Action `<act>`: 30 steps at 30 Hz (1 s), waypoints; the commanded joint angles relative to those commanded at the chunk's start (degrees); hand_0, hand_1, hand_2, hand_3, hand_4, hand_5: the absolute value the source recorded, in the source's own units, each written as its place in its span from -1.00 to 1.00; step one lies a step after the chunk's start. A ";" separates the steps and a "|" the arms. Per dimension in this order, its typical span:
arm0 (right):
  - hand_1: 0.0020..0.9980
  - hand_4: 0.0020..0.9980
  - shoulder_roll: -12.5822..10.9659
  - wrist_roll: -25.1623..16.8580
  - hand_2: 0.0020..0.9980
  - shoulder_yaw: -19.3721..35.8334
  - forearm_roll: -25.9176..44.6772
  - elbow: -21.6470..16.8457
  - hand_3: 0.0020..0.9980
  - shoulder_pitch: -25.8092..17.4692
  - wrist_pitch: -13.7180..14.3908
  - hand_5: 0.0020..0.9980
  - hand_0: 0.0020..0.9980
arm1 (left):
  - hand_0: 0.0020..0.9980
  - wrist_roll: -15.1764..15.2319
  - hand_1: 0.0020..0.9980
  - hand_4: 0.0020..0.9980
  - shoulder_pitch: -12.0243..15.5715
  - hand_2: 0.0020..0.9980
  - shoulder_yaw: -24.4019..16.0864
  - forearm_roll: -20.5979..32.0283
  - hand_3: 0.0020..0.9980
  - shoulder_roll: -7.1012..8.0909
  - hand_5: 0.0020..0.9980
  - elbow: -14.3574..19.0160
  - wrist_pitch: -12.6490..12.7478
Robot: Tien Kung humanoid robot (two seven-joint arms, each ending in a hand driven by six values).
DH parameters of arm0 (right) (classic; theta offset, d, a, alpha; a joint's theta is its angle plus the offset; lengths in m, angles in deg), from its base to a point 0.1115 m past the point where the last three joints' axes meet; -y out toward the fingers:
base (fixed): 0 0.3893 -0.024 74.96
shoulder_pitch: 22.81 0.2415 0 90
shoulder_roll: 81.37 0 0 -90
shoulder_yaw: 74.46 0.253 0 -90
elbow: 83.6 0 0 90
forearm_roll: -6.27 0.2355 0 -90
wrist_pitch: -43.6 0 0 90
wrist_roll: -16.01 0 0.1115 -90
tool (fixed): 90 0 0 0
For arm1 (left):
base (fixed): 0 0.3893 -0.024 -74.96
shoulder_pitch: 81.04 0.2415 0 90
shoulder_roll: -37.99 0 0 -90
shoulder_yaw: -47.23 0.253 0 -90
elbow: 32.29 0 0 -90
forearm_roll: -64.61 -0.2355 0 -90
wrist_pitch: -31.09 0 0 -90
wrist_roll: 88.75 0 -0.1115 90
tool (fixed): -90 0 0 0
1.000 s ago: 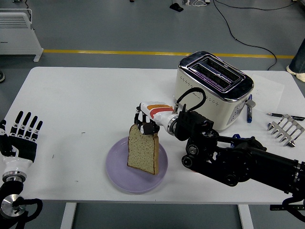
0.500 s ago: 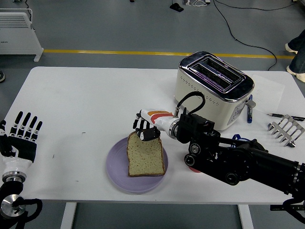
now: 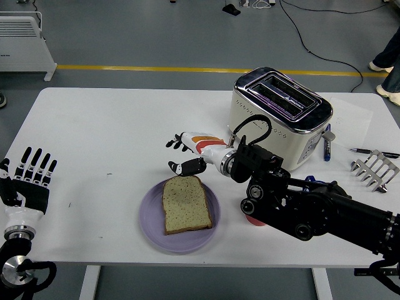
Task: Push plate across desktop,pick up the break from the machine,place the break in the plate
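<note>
I see a slice of bread [image 3: 185,204] lying flat on the purple plate [image 3: 152,223] near the table's [image 3: 106,137] front edge. My right hand [image 3: 189,153] hovers just beyond the plate at twelve o'clock, fingers spread, holding nothing and clear of the bread. The cream toaster [image 3: 281,115] stands at two o'clock from the plate. My left hand [image 3: 28,181] hovers at the left edge, fingers spread.

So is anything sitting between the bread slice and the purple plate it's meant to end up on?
Nothing visible does. The bread slice already lies flat on the purple plate. The right hand hovers open just beyond the plate's far rim, apart from the bread. The toaster stands off to the right, clear of the plate.
</note>
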 joint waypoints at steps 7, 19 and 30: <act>0.49 0.29 -3.72 -5.92 0.58 8.81 1.05 -10.01 0.66 -1.66 4.56 -0.36 0.45 | 0.60 0.02 0.53 0.11 0.12 0.51 -0.19 -0.08 0.48 0.00 1.00 0.21 0.02; 0.49 0.21 -16.09 -21.75 0.57 30.79 25.79 -21.68 0.56 -9.22 7.57 -0.35 0.45 | 0.61 0.00 0.54 0.11 -0.10 0.51 -1.41 -0.27 0.48 0.00 1.00 0.78 0.17; 0.52 0.19 -21.14 -26.73 0.59 54.14 51.89 -12.80 0.59 -21.66 5.67 -0.28 0.50 | 0.61 -0.03 0.54 0.11 -0.02 0.51 -2.86 -0.73 0.48 0.00 1.00 1.72 0.37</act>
